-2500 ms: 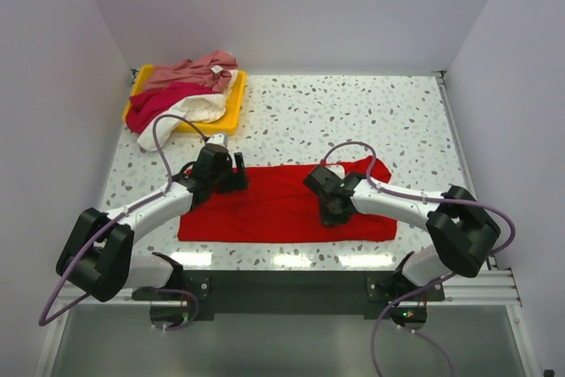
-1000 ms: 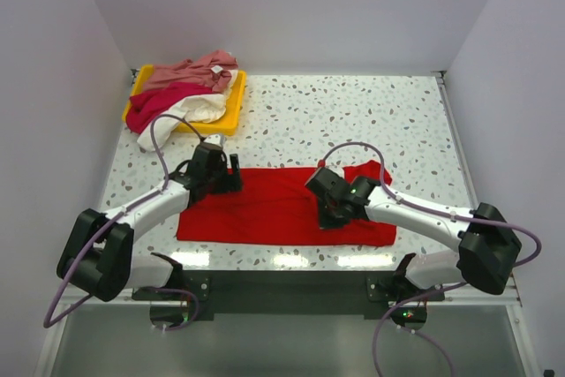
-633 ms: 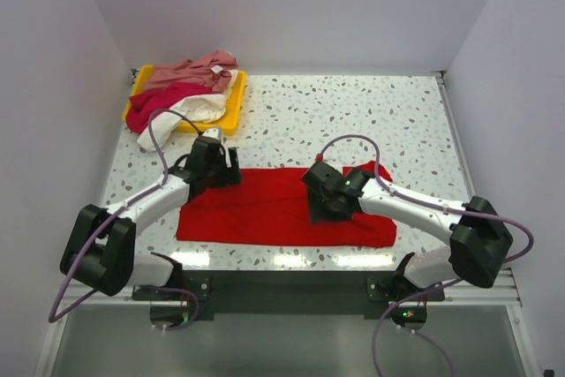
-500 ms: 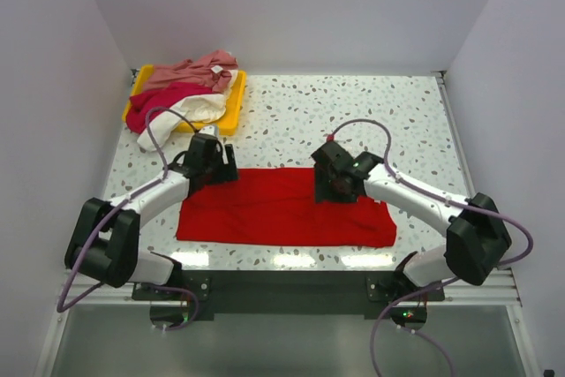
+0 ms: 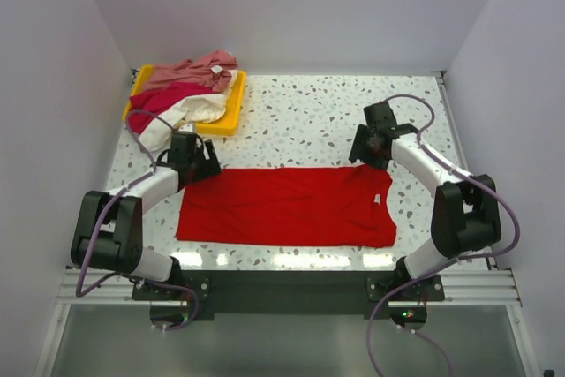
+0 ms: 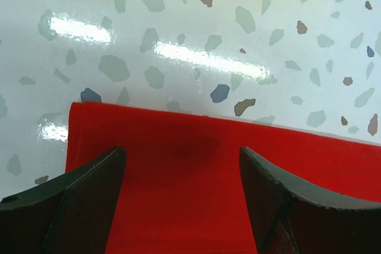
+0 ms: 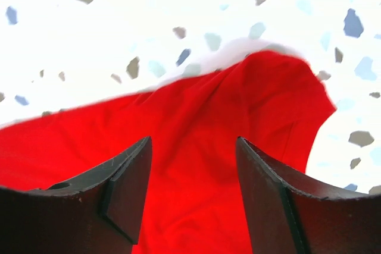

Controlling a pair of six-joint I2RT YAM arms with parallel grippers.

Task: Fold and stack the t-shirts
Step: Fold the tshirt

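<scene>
The left gripper [image 5: 198, 159] has its jaws spread wide and grips nothing. In the left wrist view its two dark fingers [image 6: 71, 200] straddle the edge of the bright red t-shirt [image 6: 202, 194], and the gap of the left gripper [image 6: 181, 159] sits over flat cloth just inside the shirt's corner. The right gripper [image 5: 369, 149] is also parted and empty. In the right wrist view the right gripper [image 7: 193, 147] hangs over a rumpled corner of the red cloth [image 7: 190, 117], where a fold bulges toward 1 o'clock. Whether either set of fingertips touches the cloth cannot be told.

From above, the left gripper is at the 10 o'clock corner of the bright red t-shirt [image 5: 291, 205] and the right gripper at its 2 o'clock corner. The shirt lies spread as a long flat rectangle across the 6 o'clock part of the speckled table [image 5: 309, 112], with a small white tag [image 5: 378, 200] near its 3 o'clock end.

At the table's 10 o'clock corner sits the yellow tray [image 5: 231, 116], holding the other shirts in a loose heap: the dusty pink t-shirt [image 5: 190, 72] toward 12 o'clock, the crimson-magenta t-shirt [image 5: 159, 99] below it, and the cream-white t-shirt [image 5: 194, 110] toward 6 o'clock, spilling over the tray's rim onto the table.
</scene>
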